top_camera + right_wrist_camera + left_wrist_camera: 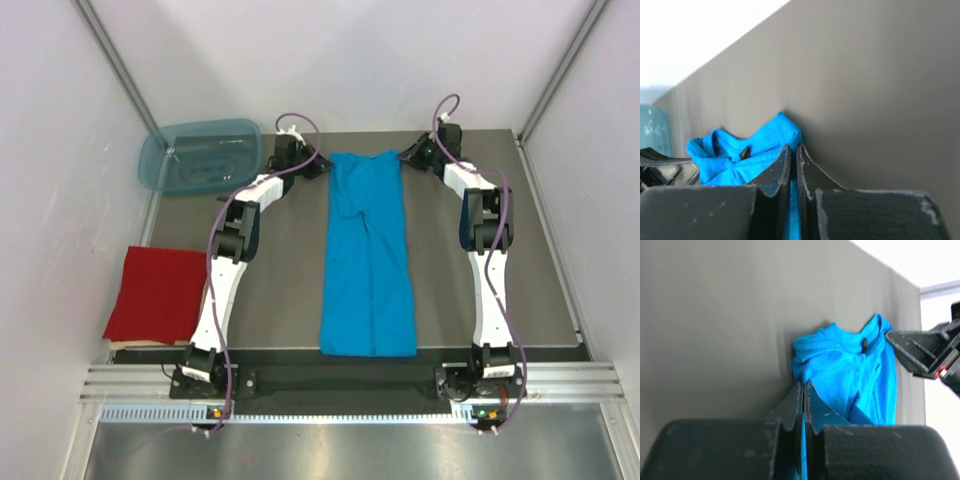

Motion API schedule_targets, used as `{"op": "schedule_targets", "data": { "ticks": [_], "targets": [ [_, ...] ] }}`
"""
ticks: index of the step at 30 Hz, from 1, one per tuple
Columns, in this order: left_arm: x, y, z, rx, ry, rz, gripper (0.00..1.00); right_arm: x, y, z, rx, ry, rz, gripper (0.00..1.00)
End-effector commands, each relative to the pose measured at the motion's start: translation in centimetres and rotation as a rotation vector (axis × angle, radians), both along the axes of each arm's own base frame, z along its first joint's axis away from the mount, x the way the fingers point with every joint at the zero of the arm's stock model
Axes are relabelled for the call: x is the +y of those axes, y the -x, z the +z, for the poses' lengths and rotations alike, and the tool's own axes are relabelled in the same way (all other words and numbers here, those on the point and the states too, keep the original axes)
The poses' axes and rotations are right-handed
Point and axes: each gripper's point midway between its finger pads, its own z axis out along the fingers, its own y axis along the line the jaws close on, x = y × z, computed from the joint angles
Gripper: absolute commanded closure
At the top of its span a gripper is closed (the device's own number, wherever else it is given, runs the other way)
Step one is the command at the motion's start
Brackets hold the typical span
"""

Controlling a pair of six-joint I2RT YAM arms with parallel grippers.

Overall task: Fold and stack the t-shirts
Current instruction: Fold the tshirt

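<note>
We see a bright turquoise-blue cloth t-shirt (368, 260) mid-frame, a long strip running bottom to top, collar at the top. The left gripper (803, 390) and right gripper (794, 152) pinch its top corners, jaws clamped tight. A flat red folded t-shirt (157, 295) lies lower left.

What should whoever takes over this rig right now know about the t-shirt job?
Left gripper: shut on the far-left corner of the turquoise t-shirt.
Right gripper: shut on its far-right corner.
It lies as a long strip down the middle of the table, collar end far.
Red t-shirt: folded flat at the near-left edge.
Done: red folded, turquoise narrowed lengthwise.
Left: fold it shorter, stack it on the red.
</note>
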Motion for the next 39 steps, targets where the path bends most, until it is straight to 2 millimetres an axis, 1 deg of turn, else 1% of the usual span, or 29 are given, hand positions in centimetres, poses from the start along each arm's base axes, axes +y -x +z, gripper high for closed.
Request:
{"op": "schedule_targets", "data": {
  "ticks": [1,4,8,9,10,12,14,15,16,17,18,19,20,21,22,23,24,25,26,27,28,29,30,32,33,35,36,38,39],
  "targets": [
    [0.7,-3.5,2.1,-0.121,0.023,0.092,1.00,-2.1,-3.2,2.9,-0.125,-0.006,-0.108,1.00],
    [0.9,-4.8,2.5,-0.152,0.039,0.137,1.00,-3.1,-4.5,3.7,-0.165,-0.009,-0.164,1.00],
    [1.0,-5.2,3.0,-0.181,0.054,0.129,1.00,-3.9,-5.3,4.2,-0.193,-0.015,-0.203,1.00],
    [1.1,-5.1,2.9,-0.170,0.055,0.125,0.93,-4.0,-5.3,4.3,-0.196,-0.012,-0.204,0.97],
    [1.2,-4.8,3.0,-0.157,0.059,0.121,0.81,-4.1,-5.4,4.5,-0.203,0.001,-0.200,0.87],
    [1.6,-4.3,3.6,-0.149,0.064,0.113,0.70,-4.2,-5.1,5.5,-0.210,0.025,-0.189,0.81],
    [2.6,-3.6,5.0,-0.146,0.048,0.123,0.64,-4.6,-4.5,5.5,-0.189,0.082,-0.181,0.77],
    [3.0,-3.4,8.2,-0.182,0.052,0.127,0.61,-4.9,-4.3,7.4,-0.211,0.102,-0.182,0.75],
    [3.5,-2.6,7.5,-0.148,0.038,0.131,0.60,-5.2,-4.0,8.2,-0.222,0.138,-0.178,0.72],
    [4.2,-2.4,8.5,-0.151,0.029,0.137,0.59,-5.7,-3.2,7.6,-0.191,0.170,-0.195,0.69],
    [4.6,-1.8,11.6,-0.179,0.029,0.138,0.59,-6.0,-2.8,10.4,-0.222,0.189,-0.206,0.65],
    [5.2,-0.9,11.2,-0.142,0.001,0.134,0.58,-6.8,-1.9,9.8,-0.183,0.233,-0.220,0.64],
    [5.5,-0.3,11.9,-0.131,-0.012,0.133,0.58,-6.9,-1.4,10.6,-0.182,0.251,-0.222,0.64],
    [6.0,0.9,14.1,-0.141,-0.024,0.135,0.58,-6.8,-0.7,13.2,-0.207,0.262,-0.220,0.64],
    [6.3,1.8,14.8,-0.138,-0.041,0.136,0.58,-6.8,0.5,12.7,-0.169,0.294,-0.207,0.64],
    [6.7,3.0,14.7,-0.106,-0.069,0.135,0.58,-6.9,1.1,13.3,-0.162,0.319,-0.220,0.65],
    [7.1,4.4,17.9,-0.138,-0.067,0.141,0.58,-5.4,2.1,15.5,-0.193,0.334,-0.200,0.65],
    [8.0,6.2,15.6,-0.057,-0.103,0.161,0.58,-4.7,3.3,14.7,-0.174,0.391,-0.160,0.67],
    [8.5,7.5,15.6,-0.034,-0.118,0.167,0.58,-4.0,4.0,15.1,-0.177,0.438,-0.157,0.68],
    [8.9,9.4,17.5,-0.035,-0.121,0.171,0.58,-0.8,5.3,16.3,-0.205,0.461,-0.096,0.70],
    [9.4,11.5,15.1,0.031,-0.143,0.169,0.58,0.0,6.1,15.8,-0.201,0.537,-0.061,0.72],
    [9.7,12.9,14.9,0.043,-0.153,0.166,0.59,1.2,6.7,15.9,-0.208,0.575,-0.037,0.73],
    [10.4,15.6,14.0,0.082,-0.169,0.165,0.59,4.5,7.8,15.8,-0.222,0.600,0.029,0.76],
    [11.2,18.0,13.0,0.111,-0.192,0.170,0.58,7.0,8.9,15.4,-0.240,0.675,0.104,0.78],
    [11.7,20.3,11.8,0.150,-0.204,0.171,0.58,10.1,10.0,14.7,-0.256,0.696,0.169,0.79],
    [12.3,22.3,10.4,0.192,-0.197,0.177,0.58,12.8,11.0,14.0,-0.301,0.775,0.263,0.79],
    [12.7,23.9,9.2,0.225,-0.199,0.178,0.58,15.5,12.1,12.5,-0.308,0.809,0.331,0.79],
    [12.6,25.5,8.3,0.252,-0.173,0.156,0.59,16.9,12.3,11.9,-0.329,0.914,0.376,0.79],
    [12.7,26.7,7.3,0.280,-0.170,0.149,0.59,18.7,13.0,9.9,-0.316,0.946,0.422,0.79]
  ]
}}
